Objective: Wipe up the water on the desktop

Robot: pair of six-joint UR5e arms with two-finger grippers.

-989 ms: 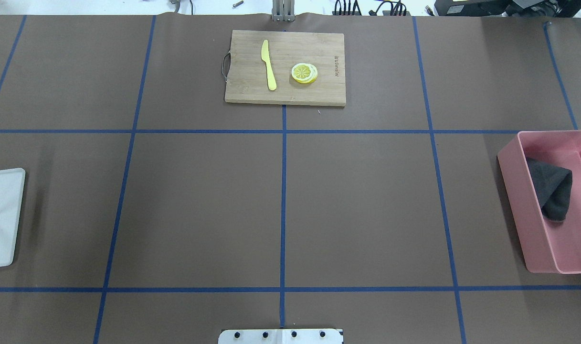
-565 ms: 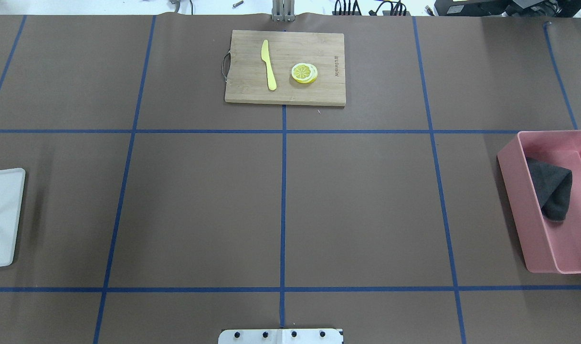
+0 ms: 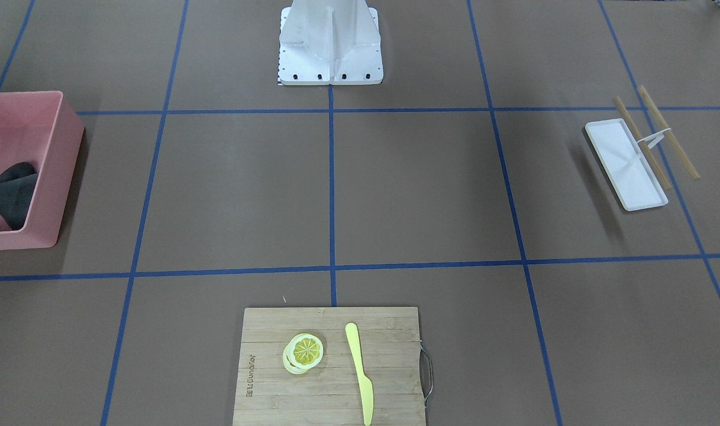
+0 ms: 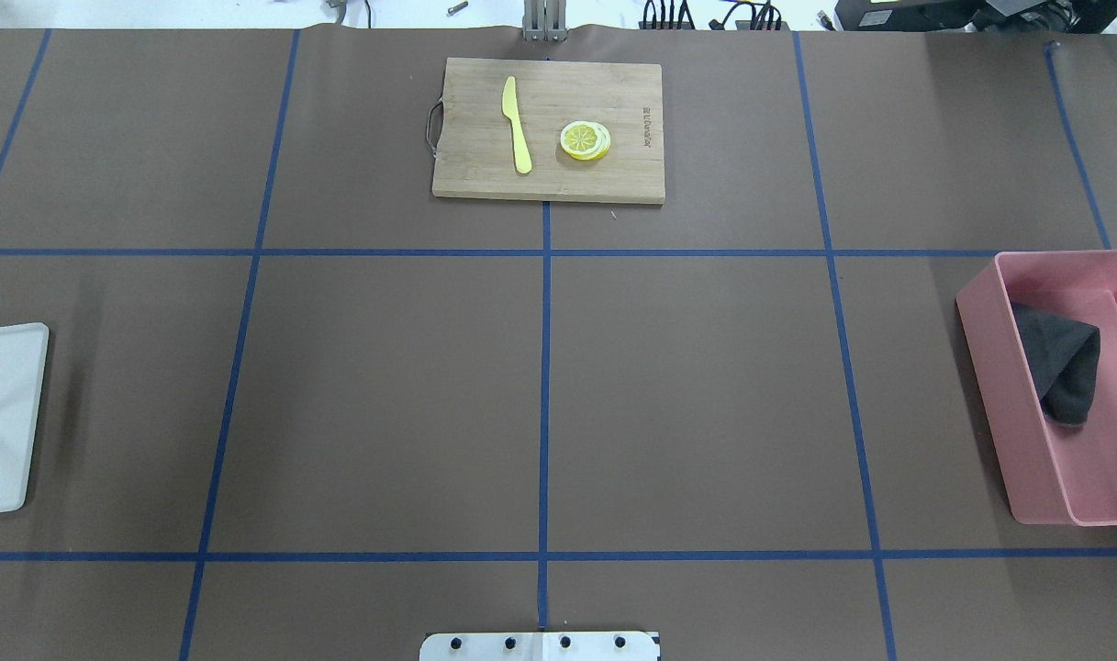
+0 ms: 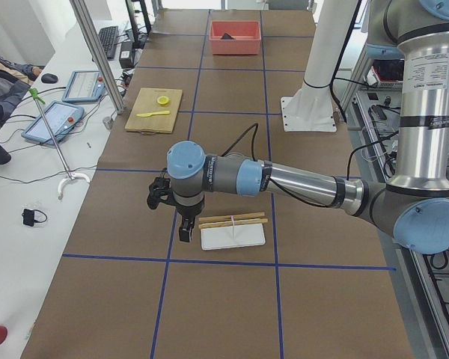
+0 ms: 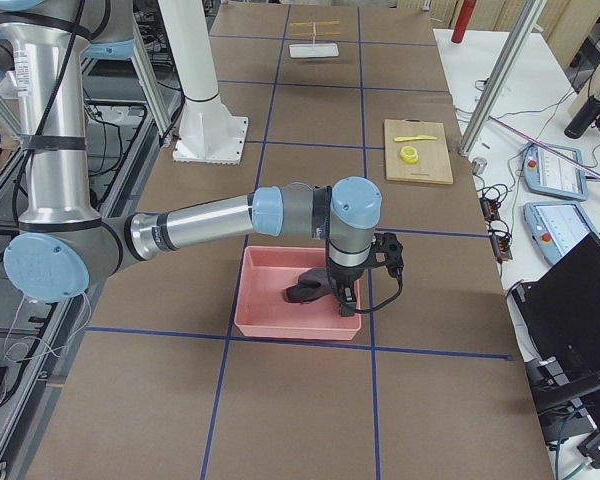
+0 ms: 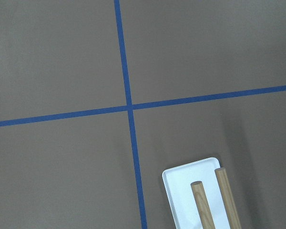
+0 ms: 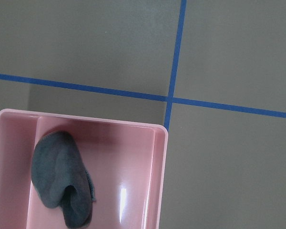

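The desktop (image 4: 384, 395) is a matte brown surface with a blue tape grid; I can make out no water on it. A dark grey cloth (image 4: 1063, 367) lies crumpled in a pink bin (image 4: 989, 386) at the right edge, and it also shows in the right wrist view (image 8: 62, 183). My right gripper (image 6: 345, 300) shows only in the exterior right view, hanging over the bin's wall next to the cloth; I cannot tell whether it is open or shut. My left gripper (image 5: 184, 232) shows only in the exterior left view, beside a white tray; I cannot tell its state.
A white tray (image 4: 3, 418) lies at the left edge with two wooden sticks (image 3: 667, 133) over it. A bamboo cutting board (image 4: 549, 128) at the far middle bears a yellow knife (image 4: 517, 124) and lemon slices (image 4: 585, 140). The robot's base plate (image 4: 540, 645) is at the near middle.
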